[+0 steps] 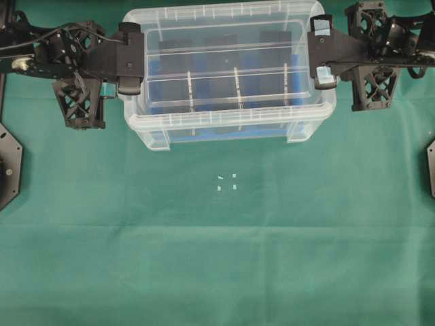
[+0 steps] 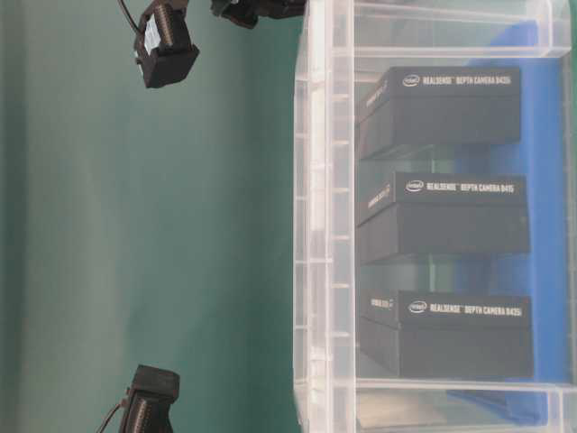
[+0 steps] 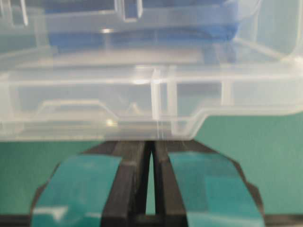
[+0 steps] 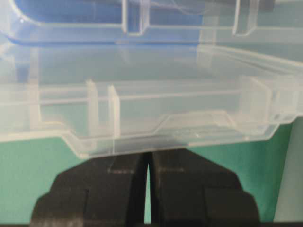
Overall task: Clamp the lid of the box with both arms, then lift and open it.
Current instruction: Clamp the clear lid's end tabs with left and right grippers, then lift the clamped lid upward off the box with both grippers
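Observation:
The clear lid (image 1: 224, 61) lies across the top of the box (image 1: 231, 129), a deep clear tub with a blue liner and three black blocks (image 2: 442, 216) inside. My left gripper (image 1: 139, 64) grips the lid's left end. The right gripper (image 1: 314, 54) grips the right end. In the left wrist view the jaws (image 3: 152, 142) meet at the lid's rim (image 3: 142, 99), with only a thin slit behind the tips. The right wrist view is the same, with the jaws (image 4: 147, 153) pinched on the lid's edge (image 4: 156, 109). I cannot tell how far the lid stands off the tub.
Green cloth (image 1: 217, 258) covers the table. A few small white marks (image 1: 228, 182) lie in front of the tub. Black mounts sit at the left edge (image 1: 8, 166) and right edge (image 1: 431, 166). Both arms reach in from the rear corners.

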{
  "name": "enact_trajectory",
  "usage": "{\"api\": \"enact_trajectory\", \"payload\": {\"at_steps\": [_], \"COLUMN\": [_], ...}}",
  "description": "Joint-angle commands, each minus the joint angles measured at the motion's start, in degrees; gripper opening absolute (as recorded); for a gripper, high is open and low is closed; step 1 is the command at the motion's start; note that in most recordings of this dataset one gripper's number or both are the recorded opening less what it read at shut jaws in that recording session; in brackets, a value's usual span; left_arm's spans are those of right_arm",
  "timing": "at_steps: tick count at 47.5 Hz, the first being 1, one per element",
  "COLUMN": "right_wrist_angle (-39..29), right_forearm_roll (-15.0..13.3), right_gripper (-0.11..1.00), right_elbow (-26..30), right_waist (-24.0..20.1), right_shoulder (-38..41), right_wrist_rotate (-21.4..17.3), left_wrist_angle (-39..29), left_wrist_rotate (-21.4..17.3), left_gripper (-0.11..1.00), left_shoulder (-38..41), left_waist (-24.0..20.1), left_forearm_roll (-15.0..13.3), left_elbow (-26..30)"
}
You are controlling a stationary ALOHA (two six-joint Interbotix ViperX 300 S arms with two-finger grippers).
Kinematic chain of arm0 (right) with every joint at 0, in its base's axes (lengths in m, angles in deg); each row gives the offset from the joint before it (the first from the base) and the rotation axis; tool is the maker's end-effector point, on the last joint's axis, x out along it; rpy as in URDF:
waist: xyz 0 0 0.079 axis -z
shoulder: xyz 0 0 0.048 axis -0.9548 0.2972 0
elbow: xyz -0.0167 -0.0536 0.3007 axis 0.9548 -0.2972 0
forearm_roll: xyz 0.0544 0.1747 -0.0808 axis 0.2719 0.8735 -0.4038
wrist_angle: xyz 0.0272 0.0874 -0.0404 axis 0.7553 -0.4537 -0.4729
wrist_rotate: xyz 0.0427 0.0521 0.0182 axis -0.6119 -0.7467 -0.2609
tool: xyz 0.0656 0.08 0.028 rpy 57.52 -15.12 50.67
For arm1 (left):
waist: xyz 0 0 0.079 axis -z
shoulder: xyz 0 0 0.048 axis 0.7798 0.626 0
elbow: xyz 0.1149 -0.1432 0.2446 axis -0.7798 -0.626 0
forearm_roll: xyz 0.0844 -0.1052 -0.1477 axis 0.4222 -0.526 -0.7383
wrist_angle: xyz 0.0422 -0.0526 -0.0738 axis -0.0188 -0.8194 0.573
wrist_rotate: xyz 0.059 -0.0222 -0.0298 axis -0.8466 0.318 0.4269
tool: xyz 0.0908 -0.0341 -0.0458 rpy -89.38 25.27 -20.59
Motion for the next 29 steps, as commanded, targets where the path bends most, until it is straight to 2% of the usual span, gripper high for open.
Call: {"api": "enact_trajectory", "payload": {"at_steps": [1, 29], "right_wrist_angle": [2.46, 2.46], "right_forearm_roll": [0.35, 0.53], "right_gripper": [0.0, 0.0], "right_elbow": [2.46, 2.81], "right_waist": [-0.79, -2.2], "right_shoulder": [0.44, 0.44], "right_wrist_rotate": [-0.18, -0.44], "left_wrist_angle": [1.41, 1.23], "left_wrist_rotate": [0.09, 0.09], "left_gripper": [0.01, 0.01], "left_shoulder": [0.79, 0.7], "left_waist": [0.0, 0.0], "left_forearm_roll": [-0.18, -0.26], "left_elbow": [1.41, 2.11]}}
